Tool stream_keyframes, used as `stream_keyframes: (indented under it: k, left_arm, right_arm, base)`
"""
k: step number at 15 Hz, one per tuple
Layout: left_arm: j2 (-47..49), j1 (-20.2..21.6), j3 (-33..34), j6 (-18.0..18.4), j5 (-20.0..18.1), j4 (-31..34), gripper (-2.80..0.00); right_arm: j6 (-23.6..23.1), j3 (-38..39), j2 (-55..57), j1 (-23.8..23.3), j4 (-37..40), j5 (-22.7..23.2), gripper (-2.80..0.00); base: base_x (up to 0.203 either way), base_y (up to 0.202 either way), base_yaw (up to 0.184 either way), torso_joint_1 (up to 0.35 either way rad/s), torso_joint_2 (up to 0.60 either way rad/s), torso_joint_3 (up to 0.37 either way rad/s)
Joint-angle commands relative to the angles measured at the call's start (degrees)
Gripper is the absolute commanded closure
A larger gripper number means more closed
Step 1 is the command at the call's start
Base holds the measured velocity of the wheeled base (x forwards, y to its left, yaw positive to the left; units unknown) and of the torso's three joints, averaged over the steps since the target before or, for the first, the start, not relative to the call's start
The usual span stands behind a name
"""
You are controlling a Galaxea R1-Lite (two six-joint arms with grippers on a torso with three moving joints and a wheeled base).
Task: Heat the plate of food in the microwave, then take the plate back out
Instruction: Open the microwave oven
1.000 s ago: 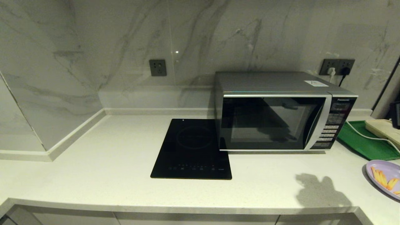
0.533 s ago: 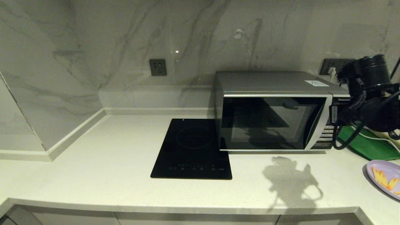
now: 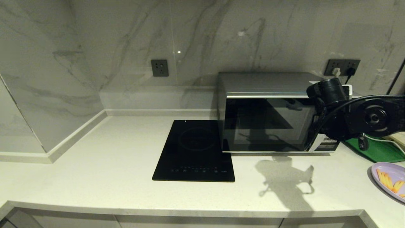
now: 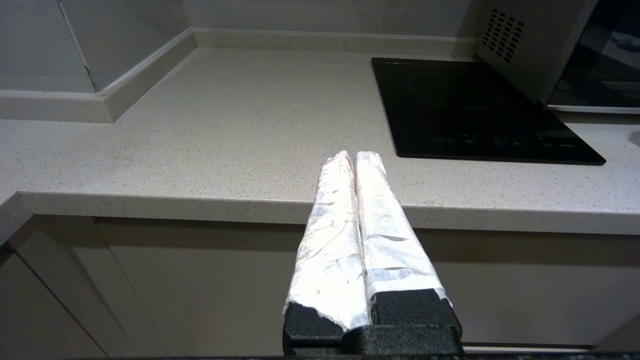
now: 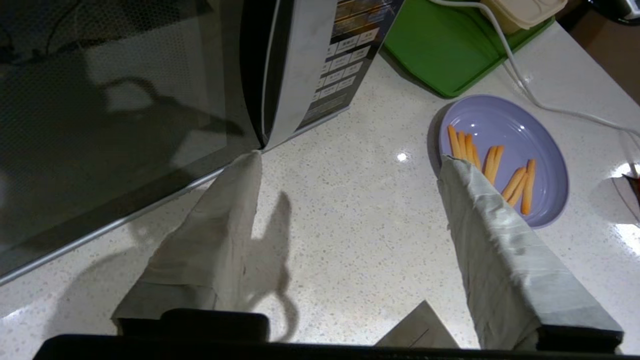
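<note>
My right jaws [image 5: 345,165] spread wide, empty, above surface [image 5: 350,210] before microwave [image 3: 278,110]. Door shut; curved handle [image 5: 295,70] just past one jaw tip, plate of food [image 5: 505,155] beyond other tip, on surface. Next, I judge: straddle handle squarely, close, pull along door's arc. Cable, green tray [image 5: 450,45] near plate. Left jaws [image 4: 352,160] pressed together, parked at surface edge.

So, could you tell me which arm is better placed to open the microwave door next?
The right: its open claw hangs before the silver-grey microwave near its curved silver handle. The left claw sits shut, short of the counter edge.
</note>
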Motion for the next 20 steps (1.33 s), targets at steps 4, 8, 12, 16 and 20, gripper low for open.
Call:
stream_keyframes:
  k: [4,8,12,16,20]
  left_arm:
    - [0.0,0.0,0.0,0.0,0.0,0.0,0.0]
    - [0.0,0.0,0.0,0.0,0.0,0.0,0.0]
    - [0.0,0.0,0.0,0.0,0.0,0.0,0.0]
    - [0.0,0.0,0.0,0.0,0.0,0.0,0.0]
    - [0.0,0.0,0.0,0.0,0.0,0.0,0.0]
  right_arm:
    - [0.5,-3.9,4.4,-2.0,-0.1,-0.5,-2.8]
    - [0.4,-7.8,6.8,-3.9,0.0,-0.8,-2.8]
    - [0.5,-11.7,9.8,-6.4,0.0,-0.8,-2.8]
    - [0.5,-13.4,11.9,-7.9,-0.1,-0.5,-2.8]
    - [0.5,-16.1,14.2,-8.9,0.0,-0.5,-2.8]
  base:
    - [0.0,0.0,0.0,0.0,0.0,0.0]
    - [0.0,0.0,0.0,0.0,0.0,0.0]
    - [0.0,0.0,0.0,0.0,0.0,0.0]
    - [0.0,0.0,0.0,0.0,0.0,0.0]
    - [0.0,0.0,0.0,0.0,0.0,0.0]
